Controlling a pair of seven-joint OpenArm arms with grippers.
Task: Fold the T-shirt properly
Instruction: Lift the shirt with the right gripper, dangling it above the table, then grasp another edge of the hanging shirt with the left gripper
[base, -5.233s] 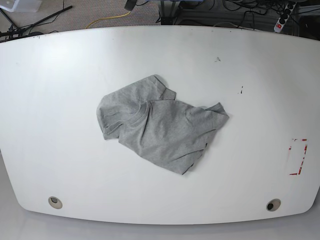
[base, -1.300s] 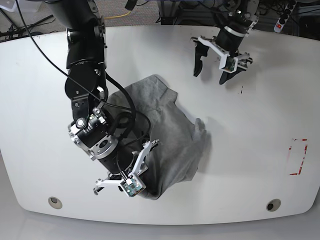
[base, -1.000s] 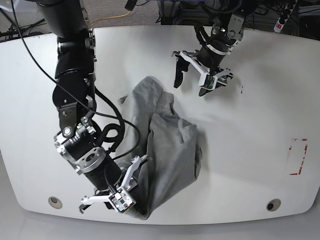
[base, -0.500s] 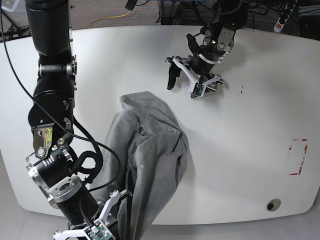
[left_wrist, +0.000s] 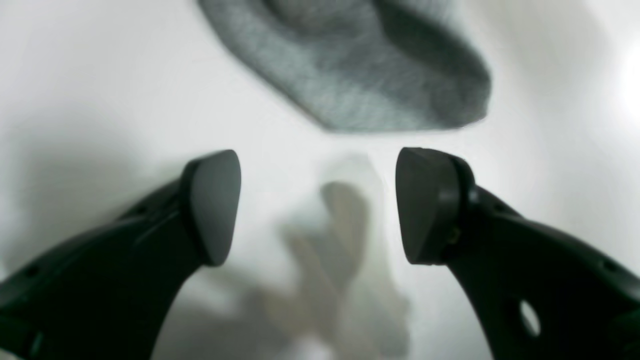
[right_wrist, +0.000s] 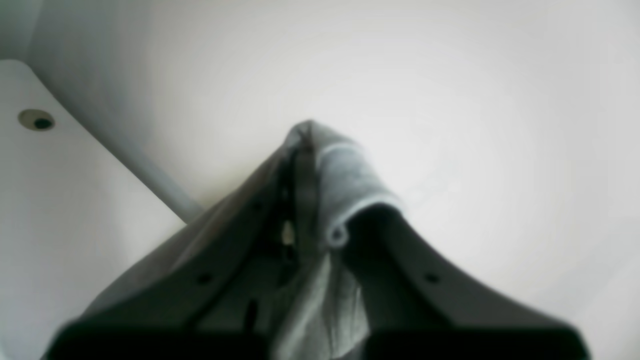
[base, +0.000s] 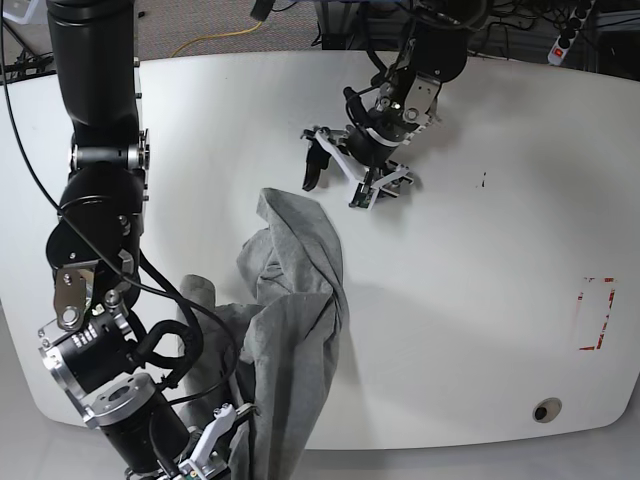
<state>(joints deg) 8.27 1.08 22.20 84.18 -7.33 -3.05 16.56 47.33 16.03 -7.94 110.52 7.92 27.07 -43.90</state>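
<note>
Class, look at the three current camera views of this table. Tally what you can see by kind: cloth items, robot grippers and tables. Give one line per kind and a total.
Cloth items: 1, the T-shirt
Robot grippers: 2, the left gripper, open over the table, and the right gripper, shut on the T-shirt
Tables: 1, the white table
Total: 4

This looks like a robotics lab or test room. A wide white table (base: 520, 200) with round cable holes fills the base view, and two black robot arms reach over it. Along the top edge, beyond the table, lie grey carpet, a yellow cable (base: 215, 38), tangled black leads and, at upper right, a white power strip (base: 567, 32).
</note>
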